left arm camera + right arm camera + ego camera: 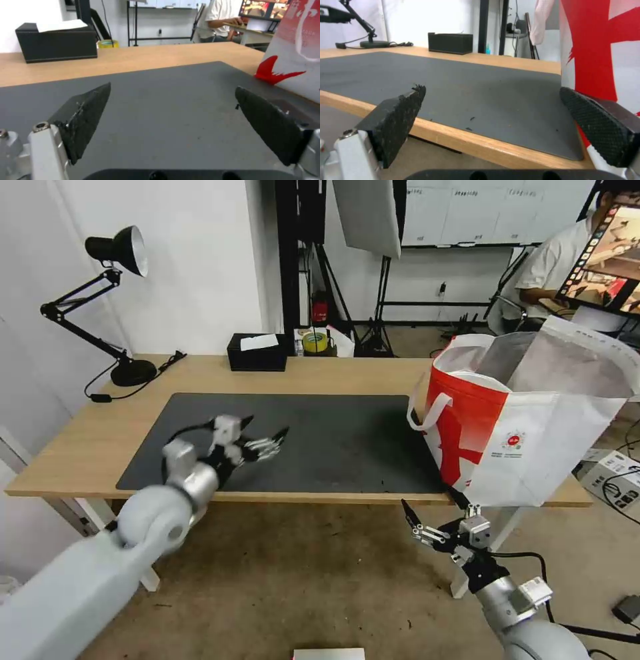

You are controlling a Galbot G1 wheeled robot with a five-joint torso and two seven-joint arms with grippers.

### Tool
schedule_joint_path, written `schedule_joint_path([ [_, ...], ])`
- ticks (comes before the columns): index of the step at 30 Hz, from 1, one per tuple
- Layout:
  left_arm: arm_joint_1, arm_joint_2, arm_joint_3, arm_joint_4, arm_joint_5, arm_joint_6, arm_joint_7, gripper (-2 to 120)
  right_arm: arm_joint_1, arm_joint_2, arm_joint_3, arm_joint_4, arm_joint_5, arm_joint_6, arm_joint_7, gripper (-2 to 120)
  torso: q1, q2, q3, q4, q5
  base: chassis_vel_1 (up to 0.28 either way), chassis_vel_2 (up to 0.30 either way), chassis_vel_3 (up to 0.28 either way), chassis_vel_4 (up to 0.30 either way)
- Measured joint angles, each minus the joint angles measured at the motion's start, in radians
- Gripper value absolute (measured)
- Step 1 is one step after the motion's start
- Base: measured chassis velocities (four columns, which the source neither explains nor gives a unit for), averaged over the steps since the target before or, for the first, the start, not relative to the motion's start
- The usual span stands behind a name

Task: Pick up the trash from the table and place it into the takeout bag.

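The trash is out of view; the dark grey mat [347,440] on the table [373,373] lies bare. The takeout bag [533,447], white and red-orange with a foil lining, stands open-mouthed at the table's right end. My left gripper [267,425] hovers open over the mat's front left part with nothing between its fingers; in the left wrist view the left gripper [172,87] faces the mat and the bag's red print [296,50]. My right gripper [428,497] hangs open in front of the table's front edge, just left of the bag [596,50], also empty [491,88].
A black tissue box [257,352] sits at the table's far edge, a black desk lamp [123,313] with its cord at the far left corner. A yellow tape roll [315,342] lies to the right of the box. Boxes and cables cover the floor at right.
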State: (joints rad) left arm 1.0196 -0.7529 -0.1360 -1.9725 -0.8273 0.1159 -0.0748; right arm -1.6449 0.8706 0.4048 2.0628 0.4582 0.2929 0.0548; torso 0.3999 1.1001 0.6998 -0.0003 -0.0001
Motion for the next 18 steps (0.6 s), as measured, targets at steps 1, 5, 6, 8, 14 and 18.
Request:
schedule_joint_path([
  [1, 0.033, -0.014, -0.019, -0.001, 0.028, -0.016, 0.003, 100, 0.0, 0.0, 0.0, 0.0, 0.0, 0.0, 0.0, 100, 0.0, 0.0, 0.0, -0.0005, -0.0001, 0.0, 0.0, 0.0, 0.0],
  [5, 0.192, -0.068, -0.131, -0.017, 0.14, -0.077, 0.002, 100, 0.0, 0.0, 0.0, 0.0, 0.0, 0.0, 0.0, 100, 0.0, 0.0, 0.0, 0.0002, 0.0001, 0.0, 0.0, 0.0, 0.0],
  [6, 0.192, -0.068, -0.131, -0.017, 0.14, -0.077, 0.002, 100, 0.0, 0.0, 0.0, 0.0, 0.0, 0.0, 0.0, 100, 0.0, 0.0, 0.0, 0.0002, 0.0001, 0.0, 0.0, 0.0, 0.0],
  [8, 0.298, -0.099, -0.208, -0.026, 0.188, -0.115, 0.0, 100, 0.0, 0.0, 0.0, 0.0, 0.0, 0.0, 0.0, 100, 0.0, 0.0, 0.0, 0.0007, -0.0004, 0.0, 0.0, 0.0, 0.0],
  [14, 0.455, -0.154, -0.347, -0.038, 0.267, -0.179, -0.028, 100, 0.0, 0.0, 0.0, 0.0, 0.0, 0.0, 0.0, 100, 0.0, 0.0, 0.0, 0.0002, 0.0002, 0.0, 0.0, 0.0, 0.0],
  [18, 0.522, -0.19, -0.409, -0.051, 0.274, -0.185, -0.063, 100, 0.0, 0.0, 0.0, 0.0, 0.0, 0.0, 0.0, 100, 0.0, 0.0, 0.0, 0.0004, 0.0, 0.0, 0.0, 0.0, 0.0],
])
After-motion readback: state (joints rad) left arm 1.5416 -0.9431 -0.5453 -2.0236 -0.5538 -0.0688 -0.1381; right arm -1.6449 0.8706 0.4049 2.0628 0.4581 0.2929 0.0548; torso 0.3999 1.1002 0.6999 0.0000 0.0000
